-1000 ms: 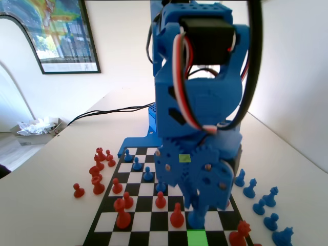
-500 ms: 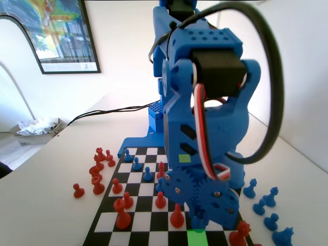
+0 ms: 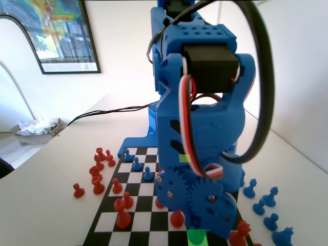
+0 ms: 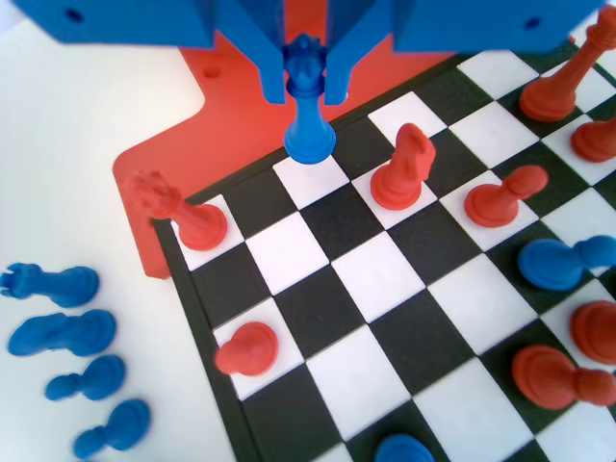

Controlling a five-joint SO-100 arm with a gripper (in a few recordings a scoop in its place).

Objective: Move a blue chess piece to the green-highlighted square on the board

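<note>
Since the earlier frames the blue arm has come lower over the green-highlighted square (image 3: 197, 237) at the board (image 3: 141, 221) near edge in the fixed view. Wrist view: fingers (image 4: 306, 85) clamp the blue chess piece (image 4: 308, 108) by its crown, base over an edge square; releasing off-centre could topple it against the nearby red piece (image 4: 399, 171).

In the fixed view, a framed picture (image 3: 57, 35) hangs on the far wall at upper left. A grey box of crumpled material (image 3: 37, 129) sits on the floor beyond the left edge of the table (image 3: 61, 169), and black cables (image 3: 110, 110) run across the tabletop behind it. Red pieces (image 3: 100, 166) stand clustered on the table left of the chequered squares. Captured blue pieces (image 3: 266, 205) stand at the right; in the wrist view they lie at lower left (image 4: 72, 332). Red pieces (image 4: 399, 173) also occupy several squares.
</note>
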